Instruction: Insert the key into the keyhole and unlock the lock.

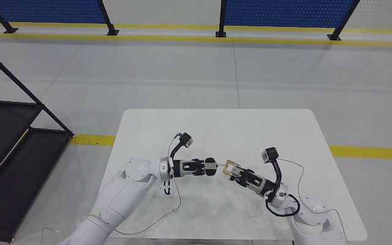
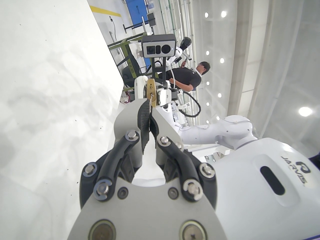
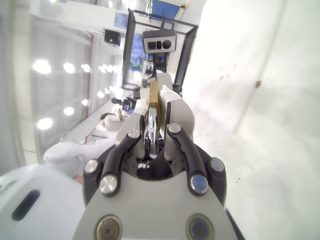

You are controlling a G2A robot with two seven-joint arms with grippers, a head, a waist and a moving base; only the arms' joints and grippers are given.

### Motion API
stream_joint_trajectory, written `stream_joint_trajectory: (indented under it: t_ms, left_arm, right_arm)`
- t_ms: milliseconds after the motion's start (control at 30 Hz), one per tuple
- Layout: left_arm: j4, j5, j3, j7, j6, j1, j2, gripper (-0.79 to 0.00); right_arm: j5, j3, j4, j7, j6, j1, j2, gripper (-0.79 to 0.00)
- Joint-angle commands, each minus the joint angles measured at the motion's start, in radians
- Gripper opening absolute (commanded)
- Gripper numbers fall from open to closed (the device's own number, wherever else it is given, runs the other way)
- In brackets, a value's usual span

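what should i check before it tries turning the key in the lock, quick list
1. Left fingers shut on the key: ok.
2. Right fingers shut on the lock, with its shackle lying between them: ok.
3. Key in line with the lock's brass body: no, the top view shows them at an angle.
4. Key fully seated in the keyhole: cannot tell. The tip meets the brass, but the depth is hidden.
5. Shackle latched: cannot tell. Its ends are hidden.
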Motion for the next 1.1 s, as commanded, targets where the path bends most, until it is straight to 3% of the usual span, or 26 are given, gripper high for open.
stream_joint_trajectory:
  t_ms: [0,1067]
  left_arm:
    - [-0.002,0.001,0.000,-0.002,0.001,0.001,0.001,-0.785]
    - [0.000,0.004,0.022,-0.033,0.013,-0.007,0.005,-0.785]
  right_arm:
    - [0.002,0.000,0.001,-0.003,0.001,0.000,0.002,-0.785]
    - [0.019,-0.020,0.011,-0.023,0.025,0.016,0.029,-0.785]
